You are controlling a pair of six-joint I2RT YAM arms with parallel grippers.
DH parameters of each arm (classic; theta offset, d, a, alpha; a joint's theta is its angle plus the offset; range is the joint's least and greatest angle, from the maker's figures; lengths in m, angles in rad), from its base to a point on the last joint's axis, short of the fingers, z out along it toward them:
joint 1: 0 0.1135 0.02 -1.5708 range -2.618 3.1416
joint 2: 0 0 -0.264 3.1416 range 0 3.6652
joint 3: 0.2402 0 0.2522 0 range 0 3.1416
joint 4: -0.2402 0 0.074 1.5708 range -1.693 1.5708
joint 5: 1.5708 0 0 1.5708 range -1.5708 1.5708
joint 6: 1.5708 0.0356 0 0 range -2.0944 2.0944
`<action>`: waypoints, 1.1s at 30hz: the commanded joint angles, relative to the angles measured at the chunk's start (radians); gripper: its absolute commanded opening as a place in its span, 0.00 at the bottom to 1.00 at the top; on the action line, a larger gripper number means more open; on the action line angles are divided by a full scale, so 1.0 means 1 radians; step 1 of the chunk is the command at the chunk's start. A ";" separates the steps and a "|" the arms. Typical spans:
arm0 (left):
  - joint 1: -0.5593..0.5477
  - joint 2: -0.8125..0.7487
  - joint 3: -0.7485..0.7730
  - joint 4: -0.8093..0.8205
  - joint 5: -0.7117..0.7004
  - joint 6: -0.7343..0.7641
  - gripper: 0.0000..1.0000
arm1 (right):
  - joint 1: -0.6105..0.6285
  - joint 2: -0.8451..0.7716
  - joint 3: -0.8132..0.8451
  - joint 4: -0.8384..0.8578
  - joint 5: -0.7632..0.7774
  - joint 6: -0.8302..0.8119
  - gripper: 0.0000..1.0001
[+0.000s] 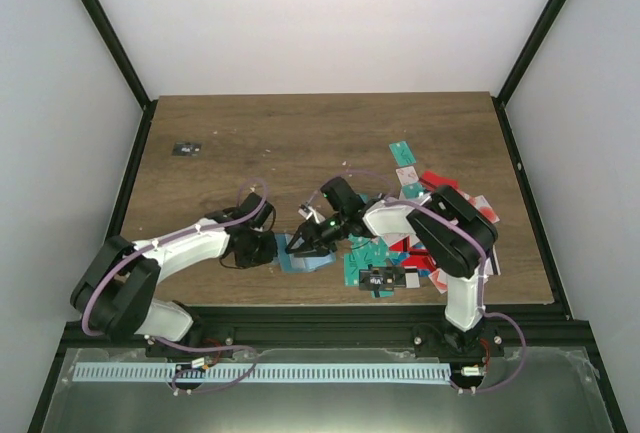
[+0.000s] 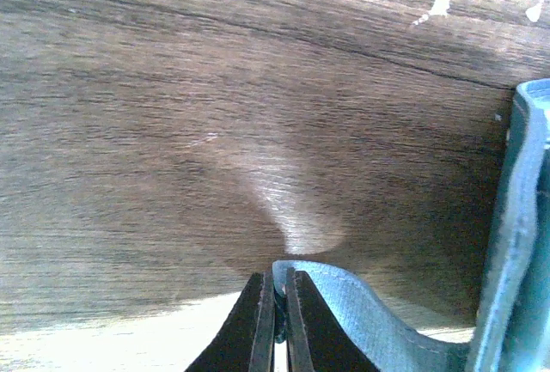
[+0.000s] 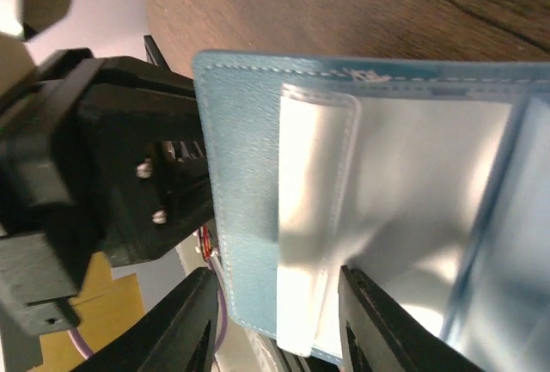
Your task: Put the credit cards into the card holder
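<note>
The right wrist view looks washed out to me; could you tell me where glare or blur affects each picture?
Right wrist: the clear pockets of the card holder glare white. Left wrist: a bright sheen lies on the table, and the card holder's edge at right is blurred. Top external: even light, sharp, no glare.

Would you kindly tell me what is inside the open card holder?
The card holder shows only clear plastic sleeves; no card is visible in them. The right gripper covers part of the lower edge, and the holder's far end runs out of frame, unseen.
</note>
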 commanded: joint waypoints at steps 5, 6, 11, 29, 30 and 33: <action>0.002 -0.011 -0.010 0.016 0.039 0.030 0.08 | 0.018 0.089 0.036 0.026 -0.013 -0.024 0.31; 0.002 -0.016 -0.006 0.004 0.037 0.031 0.10 | 0.018 0.095 0.034 0.016 -0.005 -0.029 0.31; 0.002 -0.084 0.064 -0.131 -0.018 0.033 0.27 | 0.018 0.124 0.016 -0.012 0.028 -0.062 0.30; -0.001 -0.107 0.219 -0.078 0.124 0.023 0.46 | 0.009 0.025 0.056 -0.141 0.065 -0.134 0.38; -0.001 -0.091 0.212 -0.063 0.131 0.024 0.46 | 0.009 0.012 0.063 -0.153 0.068 -0.137 0.38; -0.001 -0.046 0.203 -0.022 0.151 0.034 0.45 | 0.007 -0.028 0.079 -0.180 0.072 -0.143 0.39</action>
